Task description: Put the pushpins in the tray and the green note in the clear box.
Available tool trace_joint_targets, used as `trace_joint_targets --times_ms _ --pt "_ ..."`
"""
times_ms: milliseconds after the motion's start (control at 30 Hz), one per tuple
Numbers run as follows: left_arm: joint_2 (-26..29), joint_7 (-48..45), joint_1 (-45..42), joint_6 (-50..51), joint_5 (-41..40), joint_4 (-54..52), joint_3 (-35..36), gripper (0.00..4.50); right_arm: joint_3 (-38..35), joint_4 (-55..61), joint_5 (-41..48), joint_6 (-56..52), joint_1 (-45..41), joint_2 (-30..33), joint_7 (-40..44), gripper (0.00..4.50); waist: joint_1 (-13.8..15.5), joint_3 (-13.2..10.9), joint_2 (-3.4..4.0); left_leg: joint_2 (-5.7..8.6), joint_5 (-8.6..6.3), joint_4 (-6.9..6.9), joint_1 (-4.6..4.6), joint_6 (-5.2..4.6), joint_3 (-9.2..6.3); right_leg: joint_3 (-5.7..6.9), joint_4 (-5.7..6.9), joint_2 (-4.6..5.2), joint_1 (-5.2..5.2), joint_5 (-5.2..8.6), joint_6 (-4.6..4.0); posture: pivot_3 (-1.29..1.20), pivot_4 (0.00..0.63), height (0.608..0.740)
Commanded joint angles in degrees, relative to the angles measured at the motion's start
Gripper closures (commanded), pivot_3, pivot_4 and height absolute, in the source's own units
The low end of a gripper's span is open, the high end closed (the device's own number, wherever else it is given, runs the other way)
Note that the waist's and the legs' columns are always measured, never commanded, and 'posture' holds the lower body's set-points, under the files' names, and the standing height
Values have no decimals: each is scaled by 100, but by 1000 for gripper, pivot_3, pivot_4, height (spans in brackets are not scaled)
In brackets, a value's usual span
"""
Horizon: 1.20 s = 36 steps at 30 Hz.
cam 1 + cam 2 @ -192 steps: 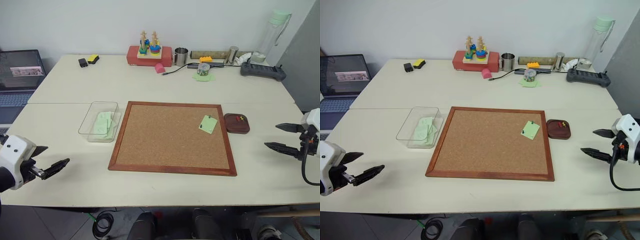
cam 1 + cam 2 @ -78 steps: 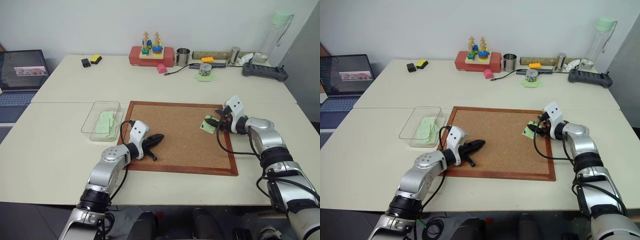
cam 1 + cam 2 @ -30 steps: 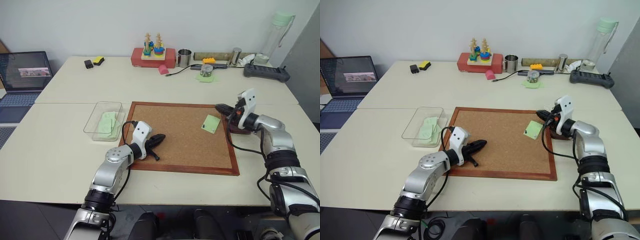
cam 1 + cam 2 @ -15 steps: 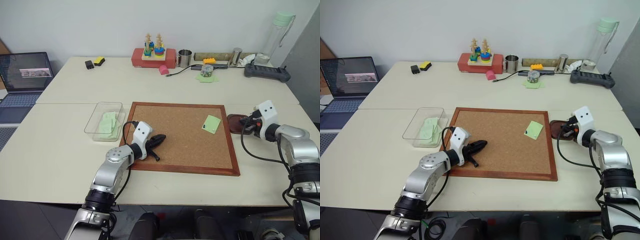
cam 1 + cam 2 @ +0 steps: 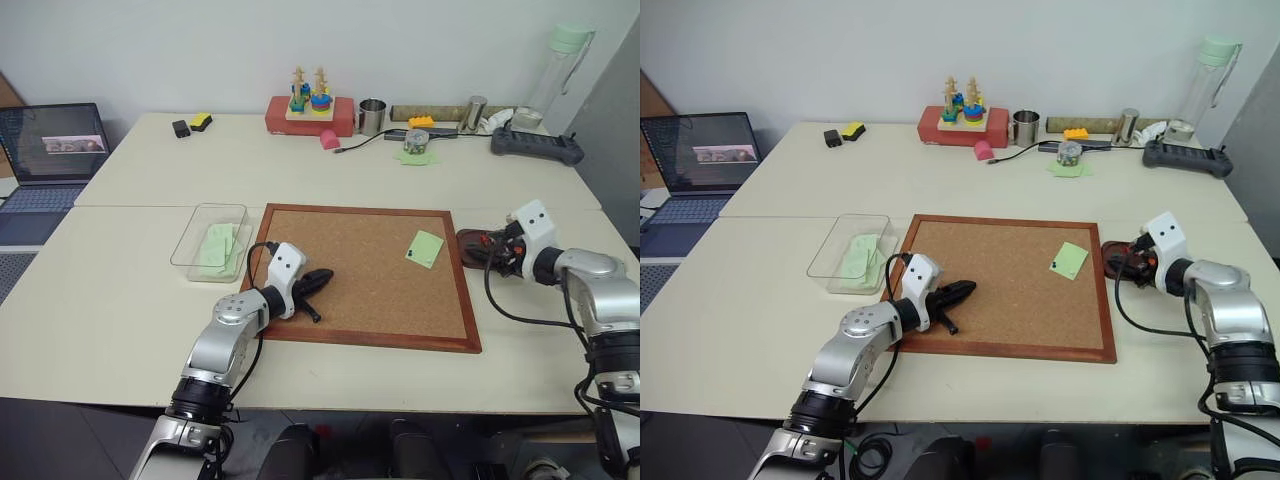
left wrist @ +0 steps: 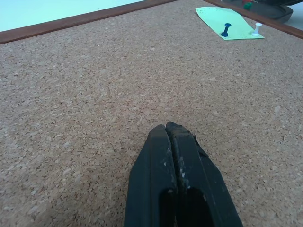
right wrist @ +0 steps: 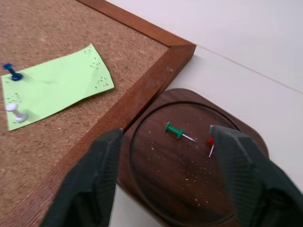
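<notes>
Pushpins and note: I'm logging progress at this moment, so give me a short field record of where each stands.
green note: on the cork board, pinned by a blue pushpin and a white pushpin
tray: beside the board's corner, holds a green pushpin and a red pushpin
clear box: holds pale green sheets
right gripper: open over the tray
left gripper: shut over the cork

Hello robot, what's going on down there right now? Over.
Right hand open over dark brown tray; green pushpin and red one inside. Left hand shut over cork board. Green note pinned by two pins.
</notes>
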<state>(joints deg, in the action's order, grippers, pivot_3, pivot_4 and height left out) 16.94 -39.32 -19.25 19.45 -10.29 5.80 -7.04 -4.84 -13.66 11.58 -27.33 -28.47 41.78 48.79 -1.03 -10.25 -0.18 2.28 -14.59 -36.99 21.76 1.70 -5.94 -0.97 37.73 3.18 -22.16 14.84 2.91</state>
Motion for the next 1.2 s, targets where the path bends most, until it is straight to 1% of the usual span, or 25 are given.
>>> trace_joint_targets --times_ms 33,133,300,400,567,633,667,700,733,767,933,1100,1133,1200 --pt "-71 -128 179 128 62 173 -307 4500 67 1083 458 -7 326 142 680 1312 3 1 -1 -1 0 0 0 0 -2 3 0 0 1 1 2 0 150 740" --pt "-73 -143 169 120 74 188 -307 4500 372 1318 287 254 483 8 690 1312 5 2 -2 -1 0 0 -1 0 -7 5 -4 0 6 2 3 0 150 740" --pt "-74 -157 151 116 93 202 -324 4500 687 941 45 578 333 -381 424 1312 7 2 -2 0 0 -2 -2 1 -13 2 -5 1 5 2 3 0 150 740" --pt "-69 -153 182 121 102 174 -332 4500 741 556 -18 739 170 -597 361 1312 13 2 -2 0 0 -2 -1 1 -16 1 -6 1 5 2 3 0 150 740" --pt "-54 -141 232 136 104 123 -327 4500 759 148 -41 986 64 -721 392 1312 24 2 -2 0 0 1 -1 1 -17 2 -7 1 4 2 3 0 150 740" --pt "-52 -135 243 142 107 113 -330 4500 762 -11 -51 1070 9 -746 411 1670 23 2 -2 0 0 1 -1 1 -16 0 -8 2 2 2 3 0 150 740" --pt "-52 -133 245 144 108 110 -330 4500 757 -76 -56 1108 -10 -756 423 1719 22 2 -2 0 0 2 -1 1 -16 0 -8 1 2 2 3 0 150 740" --pt "-54 -131 248 146 110 106 -331 4500 742 -135 -49 1132 -24 -765 432 1872 20 2 -2 0 0 1 -1 1 -16 0 -8 1 2 2 3 0 150 740" --pt "-56 -130 250 148 112 103 -331 4500 730 -180 -44 1149 -34 -770 442 2171 20 2 -2 0 0 2 -2 1 -16 0 -8 1 2 2 3 0 150 740" --pt "-57 -131 253 148 114 100 -333 4500 714 -225 -29 1158 -43 -775 460 2316 20 2 -2 0 0 2 -1 1 -16 0 -8 1 2 2 3 0 150 740" --pt "-49 -148 266 155 117 84 -343 4500 643 -350 61 1129 -55 -788 547 3349 20 2 -2 0 0 2 -1 1 -16 0 -8 1 2 2 3 0 150 740" --pt "-38 -156 271 156 123 77 -349 4500 602 -362 101 1101 -47 -765 623 4193 20 2 -1 0 0 2 -1 1 -16 0 -8 1 2 2 3 0 150 740" --pt "-34 -156 273 157 124 75 -349 4500 588 -343 116 1084 -45 -765 632 4493 20 2 -1 0 0 2 -1 1 -16 0 -8 1 2 2 3 0 150 740" --pt "-28 -158 275 158 129 75 -350 4500 554 -283 161 1040 -41 -774 663 4493 20 2 -1 0 0 2 -1 1 -16 0 -8 1 2 2 3 0 150 740"
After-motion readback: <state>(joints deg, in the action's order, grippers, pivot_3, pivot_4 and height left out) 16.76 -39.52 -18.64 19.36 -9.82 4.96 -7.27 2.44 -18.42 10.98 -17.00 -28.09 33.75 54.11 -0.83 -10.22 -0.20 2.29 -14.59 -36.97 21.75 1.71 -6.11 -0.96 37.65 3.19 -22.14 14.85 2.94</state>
